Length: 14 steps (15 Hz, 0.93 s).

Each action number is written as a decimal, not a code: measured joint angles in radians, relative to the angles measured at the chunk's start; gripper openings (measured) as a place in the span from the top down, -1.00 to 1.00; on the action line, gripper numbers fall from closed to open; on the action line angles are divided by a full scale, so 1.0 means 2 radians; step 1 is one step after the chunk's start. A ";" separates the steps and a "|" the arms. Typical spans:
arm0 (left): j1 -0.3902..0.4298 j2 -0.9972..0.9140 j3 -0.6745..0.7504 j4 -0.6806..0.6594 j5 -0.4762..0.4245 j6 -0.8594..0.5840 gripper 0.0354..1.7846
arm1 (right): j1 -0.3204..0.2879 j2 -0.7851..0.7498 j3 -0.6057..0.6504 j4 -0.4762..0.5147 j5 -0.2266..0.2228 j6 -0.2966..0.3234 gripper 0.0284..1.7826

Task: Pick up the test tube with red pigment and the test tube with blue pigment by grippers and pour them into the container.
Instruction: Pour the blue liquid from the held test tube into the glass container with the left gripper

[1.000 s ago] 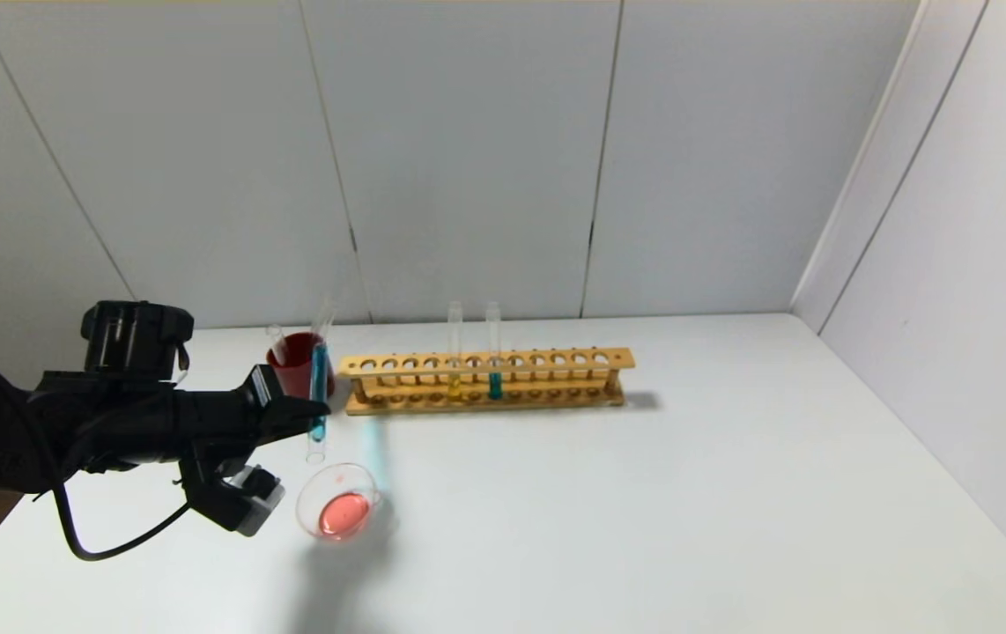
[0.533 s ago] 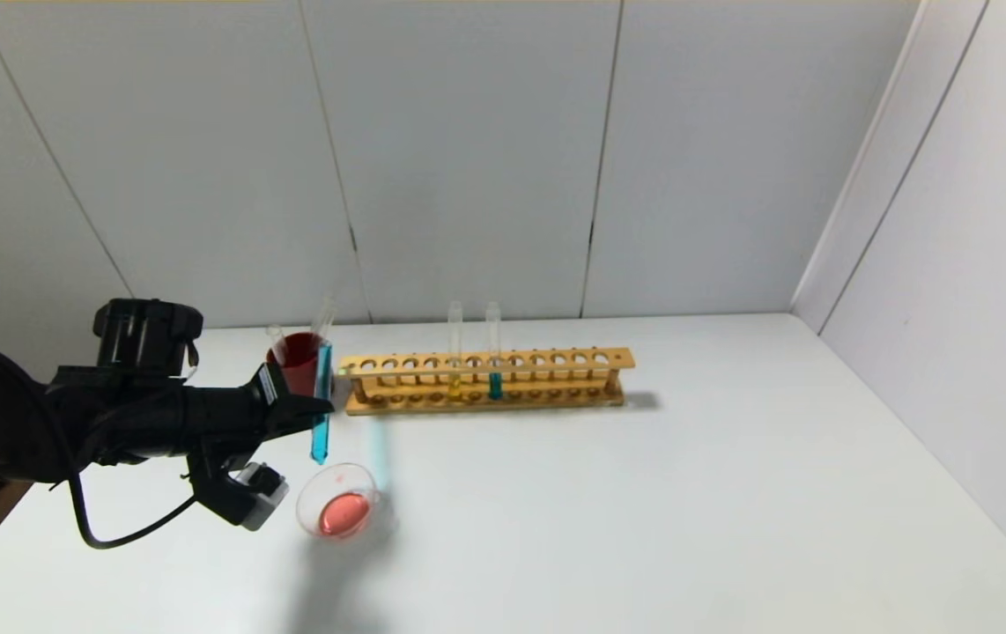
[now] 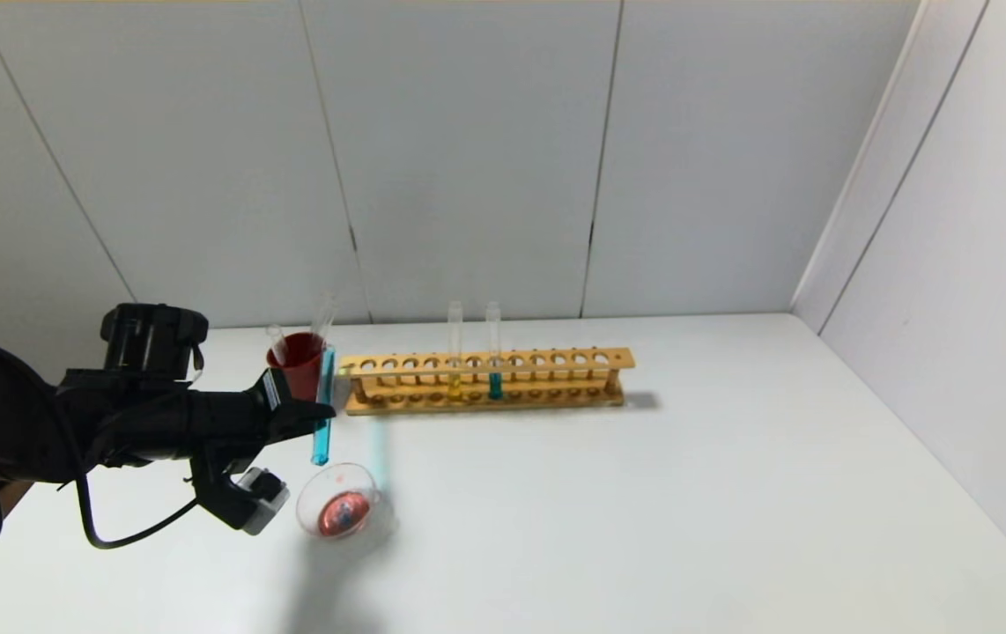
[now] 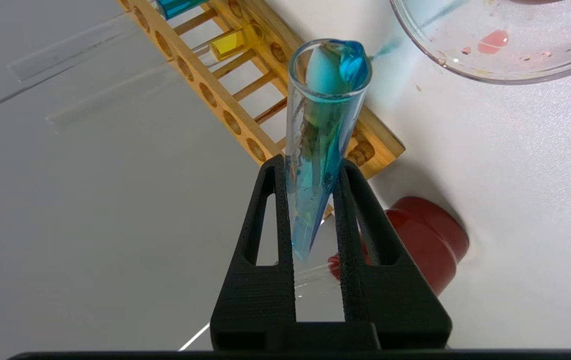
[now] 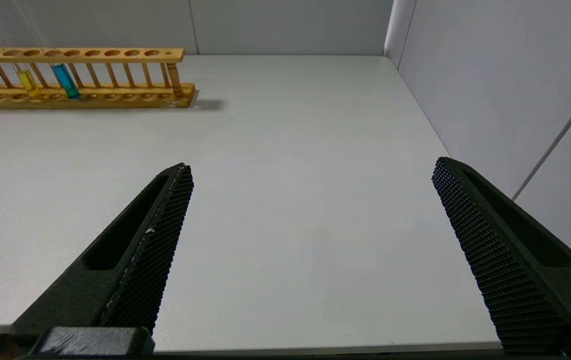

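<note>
Black and bulky at the left of the head frame, the left gripper (image 3: 314, 412) pinches the blue tube (image 3: 322, 409) mouth-down, its lip just above the dish (image 3: 337, 502) at lower left. Blue already marbles the red pool there. The mouth sits toward the dish's far rim, so a small drift could send the stream onto the table (image 3: 644, 493); glass could also slip in the pads. Behind stands the red cup (image 3: 298, 361), then the rack (image 3: 485, 379) at centre. The right gripper (image 5: 310, 210) idles, spread wide.
</note>
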 joint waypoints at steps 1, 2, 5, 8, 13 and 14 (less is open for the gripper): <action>0.000 0.001 -0.001 0.000 -0.004 0.005 0.70 | 0.000 0.000 0.000 0.000 0.000 0.000 -0.96; 0.001 0.001 -0.001 0.003 -0.010 0.011 0.70 | 0.000 0.000 0.000 0.000 0.000 0.000 -0.96; 0.000 0.002 -0.005 0.027 -0.018 0.029 0.70 | 0.000 0.000 0.000 0.000 0.000 0.000 -0.96; 0.000 0.003 -0.023 0.042 -0.032 0.050 0.70 | 0.000 0.000 0.000 0.000 0.000 0.000 -0.96; -0.001 0.014 -0.058 0.073 -0.035 0.077 0.70 | 0.000 0.000 0.000 0.000 0.000 0.000 -0.96; -0.001 0.014 -0.060 0.073 -0.035 0.080 0.70 | 0.000 0.000 0.000 0.000 0.000 0.000 -0.96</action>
